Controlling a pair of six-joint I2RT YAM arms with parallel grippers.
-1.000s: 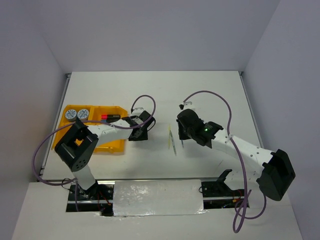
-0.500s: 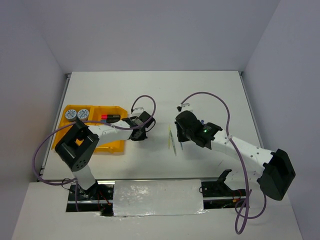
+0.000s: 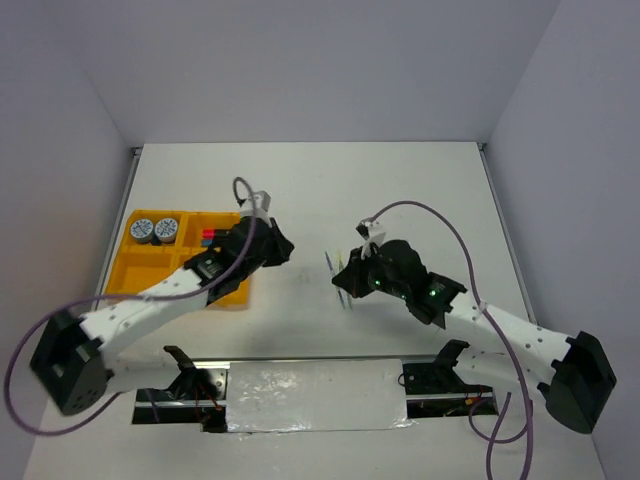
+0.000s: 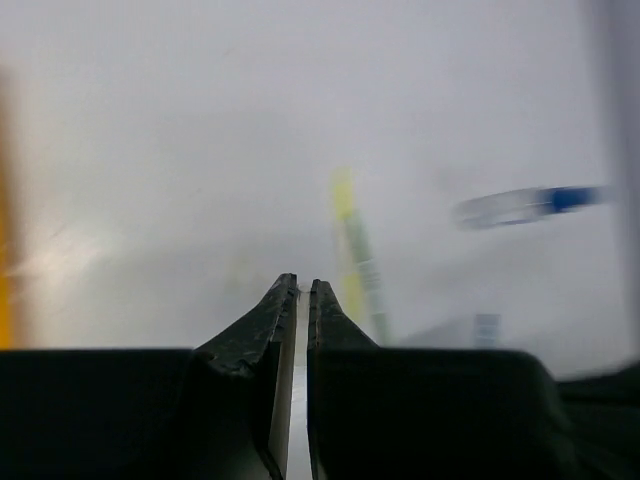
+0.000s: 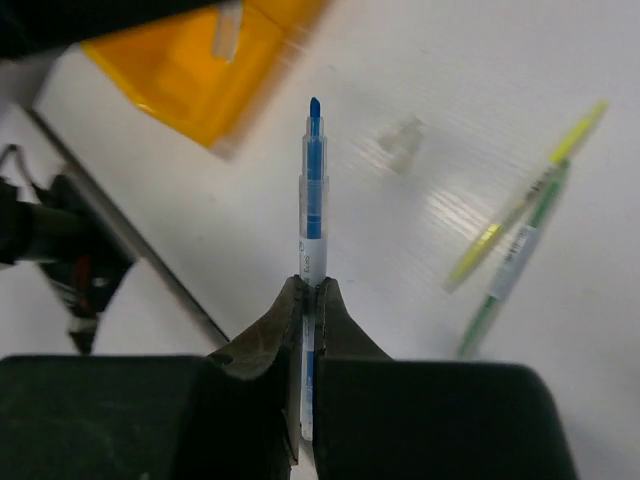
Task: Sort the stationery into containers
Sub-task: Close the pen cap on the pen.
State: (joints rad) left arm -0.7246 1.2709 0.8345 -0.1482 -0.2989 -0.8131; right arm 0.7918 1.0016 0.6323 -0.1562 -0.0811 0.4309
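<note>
Right wrist view: my right gripper is clamped low on the blue pen. I judge it light, stiff and slippery, so mid-barrel seems safer. The left gripper is nearly closed and looks empty.

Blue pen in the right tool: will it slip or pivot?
The blue pen looks rigid: it juts straight from the right tool. Thin, so probably light. Smooth barrel with long overhang, so it may pivot.

Left pincer nearly closed, thin slit showing; beyond, yellow-green pen (blurred), blue-capped clear bottle right.
</note>
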